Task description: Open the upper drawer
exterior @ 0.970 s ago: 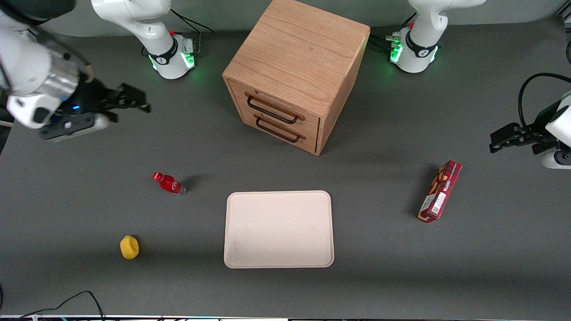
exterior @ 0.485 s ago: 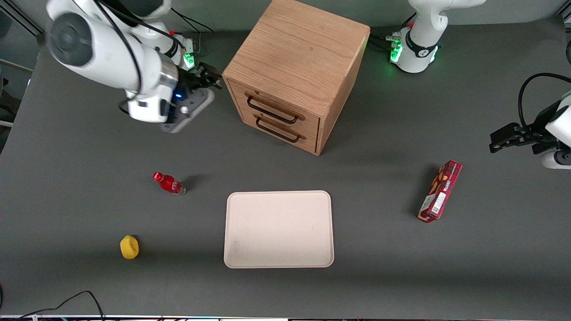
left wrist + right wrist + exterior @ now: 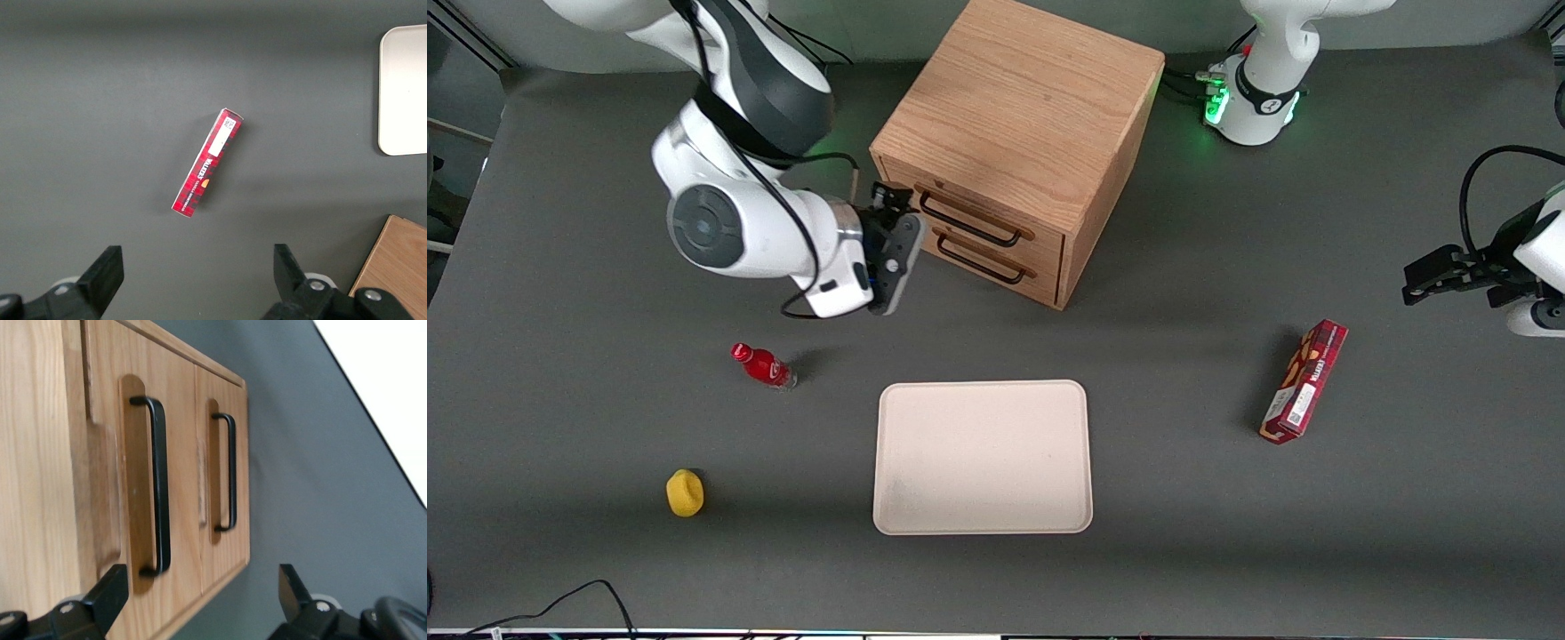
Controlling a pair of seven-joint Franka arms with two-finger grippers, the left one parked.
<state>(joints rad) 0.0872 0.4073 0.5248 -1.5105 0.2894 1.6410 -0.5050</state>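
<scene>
The end effector (image 3: 887,197) hangs just in front of the cabinet (image 3: 1021,116), at the end of the drawer fronts nearest the working arm's side of the counter (image 3: 587,409). Its fingers (image 3: 107,597) stand wide apart with nothing between them, and they touch neither drawer.

The upper drawer (image 3: 983,213) is the topmost of the two fronts and sits flush with the cabinet face, fully closed. Its long black handle (image 3: 967,220) runs along the front, and in the right wrist view that handle (image 3: 157,487) lies close ahead of the spread fingers. The lower drawer (image 3: 996,263) sits directly below it, also closed.

Nearer the front camera than the cabinet lies a pale tray (image 3: 983,458). A red bottle (image 3: 763,365) and a yellow fruit (image 3: 685,493) rest toward the working arm's end of the counter. A red box (image 3: 1304,382) lies toward the parked arm's end, well apart from the tray.
</scene>
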